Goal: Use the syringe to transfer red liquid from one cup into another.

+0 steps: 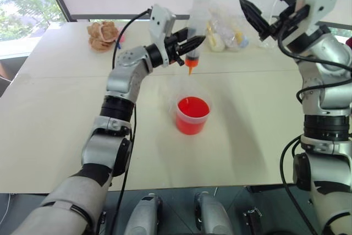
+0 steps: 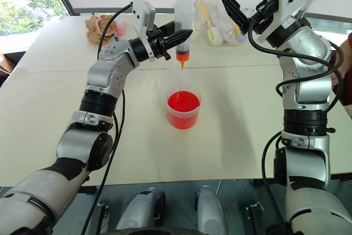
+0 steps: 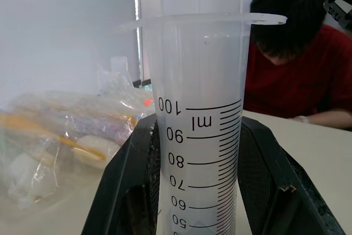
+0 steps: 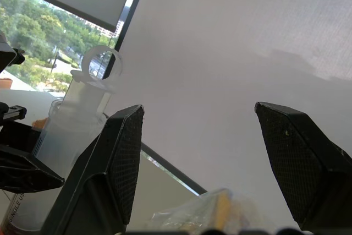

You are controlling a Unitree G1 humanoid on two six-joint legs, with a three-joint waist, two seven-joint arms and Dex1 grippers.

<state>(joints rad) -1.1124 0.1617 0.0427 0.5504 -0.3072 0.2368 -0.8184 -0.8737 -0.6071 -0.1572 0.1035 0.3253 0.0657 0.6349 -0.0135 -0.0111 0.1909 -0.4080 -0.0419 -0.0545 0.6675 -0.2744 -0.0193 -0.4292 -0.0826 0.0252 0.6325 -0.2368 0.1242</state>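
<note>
My left gripper is clenched on the barrel of the syringe, holding it upright above the table with the orange tip pointing down. In my left wrist view the two black fingers press the clear barrel from both sides, just below the 100 mark of the printed scale. The plunger's ring top rises well above the grip.

The red cup stands on the table below the tip, at about 6 o'clock from it, with a clear gap between tip and rim. It holds the red liquid, which fills most of it. A faint colourless cup seems to stand just beside it at about 10 o'clock, hard to make out.

My right gripper is raised at 3 o'clock from the syringe, fingers spread wide and grasping nothing, apart from the barrel.

Clear plastic bags lie at the far edge of the table behind the syringe, and a brown crumpled object sits at the far left. A person in a red top sits beyond the table.
</note>
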